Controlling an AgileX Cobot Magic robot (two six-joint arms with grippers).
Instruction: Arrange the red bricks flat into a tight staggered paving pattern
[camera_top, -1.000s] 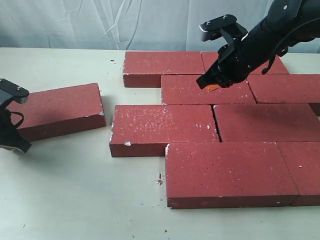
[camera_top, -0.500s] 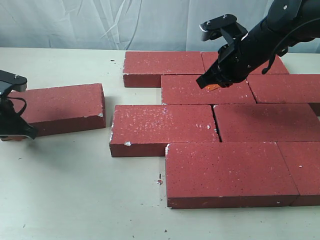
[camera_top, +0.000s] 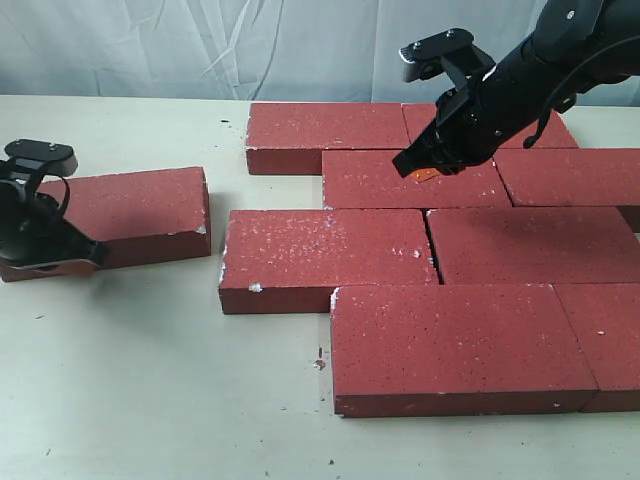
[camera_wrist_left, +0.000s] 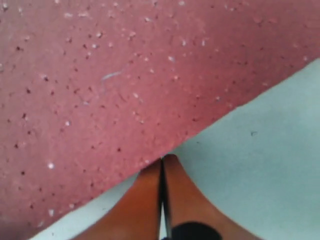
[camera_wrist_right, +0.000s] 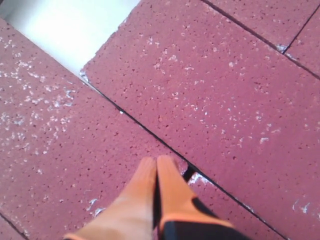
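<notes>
1. Eight of the red bricks (camera_top: 415, 255) lie flat in a staggered block filling the centre and right of the exterior view. There are four rows of two, each offset from the next, and the seams are mostly tight.
2. One loose brick (camera_top: 135, 212) lies flat at the left of the frame, angled slightly and apart from the block, with bare bench (camera_top: 170, 390) between them.
3. The left claw (camera_top: 85, 258) is at the front long side of that loose brick, low on the bench. Its orange fingertips (camera_wrist_left: 172, 167) are pressed together with nothing between them. In the wrist view they touch the brick's (camera_wrist_left: 100, 85) edge where it meets the bench (camera_wrist_left: 260, 150).
4. The right claw (camera_top: 420, 172) is at the upper right of centre, above the second row of the block. Its orange fingertips (camera_wrist_right: 150, 172) are closed and empty, pointing at a seam between bricks (camera_wrist_right: 215, 85). They do not touch the surface.
</notes>
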